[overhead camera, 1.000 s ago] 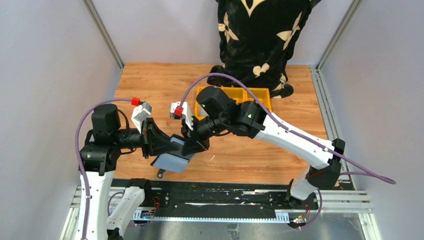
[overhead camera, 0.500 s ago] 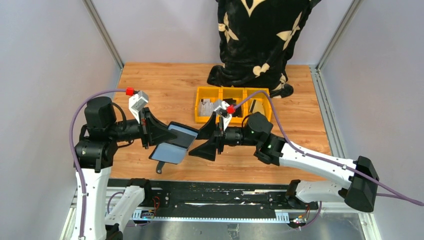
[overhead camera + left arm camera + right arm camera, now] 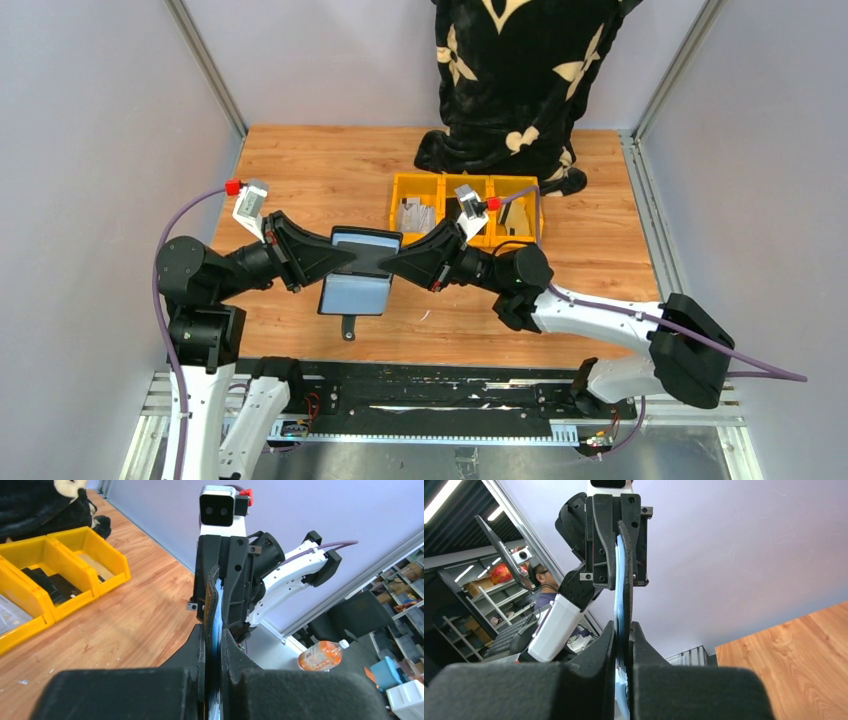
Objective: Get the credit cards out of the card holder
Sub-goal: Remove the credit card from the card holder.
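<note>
Card holder (image 3: 357, 293) edge-on in wrist views, inner contents unreadable; yellow bins (image 3: 394, 215) contents too small.

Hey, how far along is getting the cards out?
Done: the card holder is off the table and folded open. In hand: the left end effector and right end effector pinch it from opposite sides. Left: the extraction itself; nothing looks pulled out yet.

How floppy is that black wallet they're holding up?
Probably floppy: the card holder sags below the grip, its snap tab dangling. Likely light: the left claw and right claw hold it aloft by thin edges. Edge-on it curves, so it should bend if pushed.
</note>
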Robot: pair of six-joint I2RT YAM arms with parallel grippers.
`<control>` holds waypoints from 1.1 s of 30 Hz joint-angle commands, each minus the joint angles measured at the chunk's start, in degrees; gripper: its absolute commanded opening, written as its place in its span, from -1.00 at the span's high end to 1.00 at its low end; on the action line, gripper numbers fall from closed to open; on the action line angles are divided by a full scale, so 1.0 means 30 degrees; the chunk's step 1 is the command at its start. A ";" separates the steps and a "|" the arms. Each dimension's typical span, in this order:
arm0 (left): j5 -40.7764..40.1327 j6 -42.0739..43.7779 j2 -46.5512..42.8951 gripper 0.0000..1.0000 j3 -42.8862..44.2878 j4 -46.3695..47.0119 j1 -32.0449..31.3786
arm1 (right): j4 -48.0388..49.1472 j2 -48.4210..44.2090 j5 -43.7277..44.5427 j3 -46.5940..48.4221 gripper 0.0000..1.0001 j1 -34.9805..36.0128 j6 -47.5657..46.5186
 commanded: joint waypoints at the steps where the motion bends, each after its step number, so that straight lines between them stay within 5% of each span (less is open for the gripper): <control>1: -0.0229 -0.0217 -0.0252 0.88 0.0339 0.0050 0.0013 | 0.2361 -0.0241 -0.0207 -0.0217 1.00 -0.1004 0.2020; 4: -0.0192 0.1560 -0.0005 -0.16 0.0632 -0.2234 0.0013 | -0.0671 -0.1202 -0.1760 0.0271 1.00 -0.1848 0.2241; 6: 0.0101 0.2967 0.0282 -0.48 0.1010 -0.3695 0.0012 | -0.5982 -0.2093 -0.3525 0.1829 1.00 -0.2107 0.0720; 8: 0.0450 0.4464 0.0681 -0.62 0.1467 -0.4967 0.0013 | -1.5363 -0.2712 -0.4700 0.4342 1.00 -0.2008 -0.3490; 11: 0.1509 0.5906 0.1176 -0.69 0.1676 -0.5828 0.0013 | -2.2622 -0.2192 -0.5656 0.7392 1.00 -0.1973 -0.7157; 19: 0.1869 0.8306 0.1714 -0.78 0.1985 -0.6888 -0.0027 | -3.3913 0.1208 -0.7580 1.5037 1.00 -0.1659 -1.2611; 23: 0.0658 0.9662 0.1888 -0.76 0.2263 -0.7893 -0.1589 | -3.6793 0.2531 -0.7094 1.7614 1.00 -0.1226 -1.4416; 27: -0.4343 1.3996 0.3131 -0.70 0.3827 -1.2180 -0.4846 | -3.8357 0.3463 -0.7071 1.9290 1.00 -0.0885 -1.5460; 33: -0.3841 1.6699 0.4340 -0.62 0.4275 -1.5803 -0.5451 | -3.9549 0.4317 -0.7307 2.0440 1.00 -0.0301 -1.6688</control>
